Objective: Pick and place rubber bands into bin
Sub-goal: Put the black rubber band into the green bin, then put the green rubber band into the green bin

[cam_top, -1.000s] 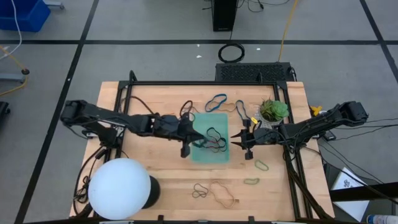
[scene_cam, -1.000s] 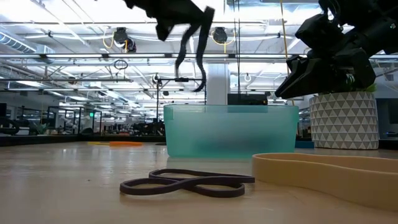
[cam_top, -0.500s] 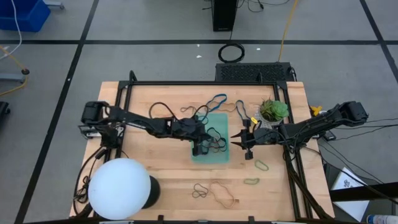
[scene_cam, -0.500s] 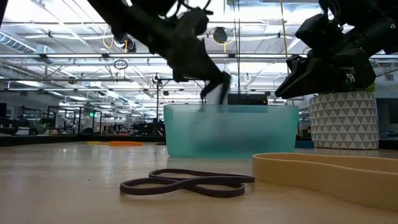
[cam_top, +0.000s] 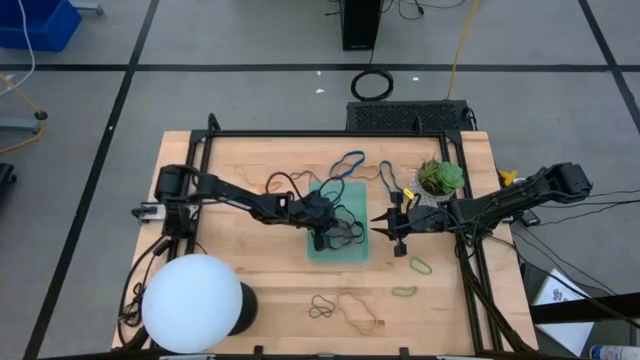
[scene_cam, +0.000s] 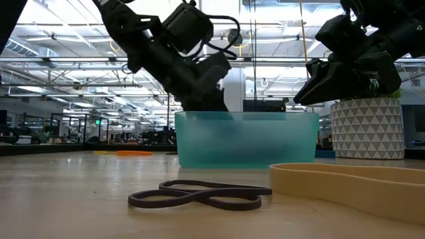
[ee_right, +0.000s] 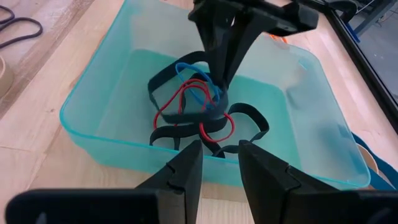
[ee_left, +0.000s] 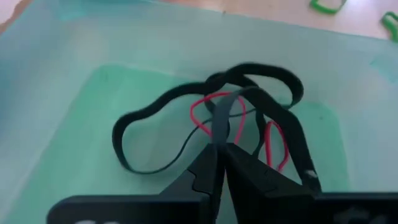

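The teal bin stands mid-table and holds several rubber bands, black, red and blue. My left gripper reaches down into the bin and is shut on a dark rubber band. It also shows in the right wrist view and the low view. My right gripper hovers open and empty just beyond the bin's right rim. More bands lie loose on the table: blue, green, tan and dark. My left gripper pinches one strand of the dark band between its two fingertips. The fingers come from above, pointing down into the bin. The rest of the band lies slack on the bin's floor and on the other bands there.
A potted leafy green ball stands at the far right beside my right arm. A white globe sits at the near left. A wide tan band lies near the front edge. Black frame rails border the table.
My left gripper has moved toward the table's right, over the bin, and gone down into it with the dark band. The band hung below the fingers a second ago and now lies in the bin. My right gripper has kept still.
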Robot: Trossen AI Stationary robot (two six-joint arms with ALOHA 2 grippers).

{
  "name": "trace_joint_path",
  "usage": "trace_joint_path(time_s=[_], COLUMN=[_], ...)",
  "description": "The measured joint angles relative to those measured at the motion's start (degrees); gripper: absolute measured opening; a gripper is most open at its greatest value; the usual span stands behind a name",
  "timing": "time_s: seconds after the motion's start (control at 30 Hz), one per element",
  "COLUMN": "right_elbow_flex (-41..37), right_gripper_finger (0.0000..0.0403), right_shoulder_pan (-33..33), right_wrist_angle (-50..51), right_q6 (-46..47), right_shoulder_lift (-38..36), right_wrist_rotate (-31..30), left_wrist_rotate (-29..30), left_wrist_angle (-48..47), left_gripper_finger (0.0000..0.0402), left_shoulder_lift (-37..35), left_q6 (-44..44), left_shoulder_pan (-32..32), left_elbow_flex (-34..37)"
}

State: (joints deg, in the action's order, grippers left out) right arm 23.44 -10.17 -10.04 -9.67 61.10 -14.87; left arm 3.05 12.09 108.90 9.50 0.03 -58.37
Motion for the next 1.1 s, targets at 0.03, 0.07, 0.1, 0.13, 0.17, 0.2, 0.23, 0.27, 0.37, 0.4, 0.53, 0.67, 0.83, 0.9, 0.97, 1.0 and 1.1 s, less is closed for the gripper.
trace_joint_path(time_s=[0.03, 0.07, 0.1, 0.13, 0.17, 0.2, 0.23, 0.27, 0.37, 0.4, 0.53, 0.67, 0.83, 0.9, 0.97, 1.0, 1.1], right_elbow_flex=[0.0, 0.0, 0.0, 0.0, 0.0, 0.0, 0.0, 0.0, 0.0, 0.0, 0.0, 0.0, 0.0, 0.7, 2.3, 3.2, 5.5], right_gripper_finger=[0.0100, 0.0100, 0.0100, 0.0100, 0.0100, 0.0100, 0.0100, 0.0100, 0.0100, 0.0100, 0.0100, 0.0100, 0.0100, 0.0100, 0.0100, 0.0100, 0.0100], right_shoulder_pan=[0.0, 0.0, 0.0, 0.0, 0.0, 0.0, 0.0, 0.0, 0.0, 0.0, -0.1, -1.8, -4.5, -5.4, -6.3, -6.7, -8.2], right_wrist_angle=[0.0, 0.0, 0.0, 0.0, 0.0, 0.0, 0.0, 0.0, 0.0, 0.0, 0.0, 3.1, 8.4, 11.9, 16.8, 19.8, 29.0], right_q6=[0.0, 0.0, 0.0, 0.0, 0.0, 0.0, 0.0, 0.0, 0.0, -0.1, 0.6, 0.8, 6.2, 9.6, 12.8, 14.4, 19.3], right_shoulder_lift=[0.0, 0.0, 0.0, 0.0, 0.0, 0.0, 0.0, 0.0, 0.0, 0.0, 0.0, -0.3, -1.4, -1.9, -2.0, -2.1, -2.1], right_wrist_rotate=[0.0, 0.0, 0.0, 0.0, -0.1, -0.1, -0.1, -0.1, 0.0, 0.0, 0.0, 0.1, 0.4, 2.9, 6.2, 7.3, 7.6], left_wrist_rotate=[0.0, 0.0, 0.0, 0.0, 0.0, 0.0, 0.0, 0.0, 0.0, 0.0, 0.0, 0.0, 0.0, 0.1, 0.1, 0.1, 0.1], left_wrist_angle=[0.6, 0.7, 0.6, 0.5, 0.5, 0.6, 0.8, 1.2, 3.2, 3.5, 3.2, 3.1, 3.2, 3.2, 3.2, 3.2, 3.2], left_gripper_finger=[0.0041, 0.0041, 0.0041, 0.0041, 0.0041, 0.0041, 0.0041, 0.0041, 0.0042, 0.0042, 0.0042, 0.0042, 0.0042, 0.0042, 0.0042, 0.0042, 0.0042], left_shoulder_lift=[0.3, 0.6, 0.7, 0.7, 0.7, 0.7, 0.7, 0.7, 0.7, 0.6, 0.6, 0.6, 0.6, 0.6, 0.6, 0.6, 0.6], left_q6=[0.0, 0.0, 0.0, 0.0, 0.0, 0.0, 0.0, 0.0, -0.1, -0.3, -0.6, -0.6, -0.6, -1.1, -2.1, -2.2, -2.3], left_shoulder_pan=[0.0, 0.0, 0.0, 0.0, 0.0, 0.0, 0.0, 0.0, 0.0, 0.0, 0.1, 0.1, 0.0, 0.1, 0.1, 0.1, 0.1], left_elbow_flex=[0.0, 0.0, 0.0, 0.0, 0.0, 0.0, 0.0, 0.0, 0.0, 0.0, 0.0, 0.0, 0.0, 0.0, 0.0, 0.0, 0.0])
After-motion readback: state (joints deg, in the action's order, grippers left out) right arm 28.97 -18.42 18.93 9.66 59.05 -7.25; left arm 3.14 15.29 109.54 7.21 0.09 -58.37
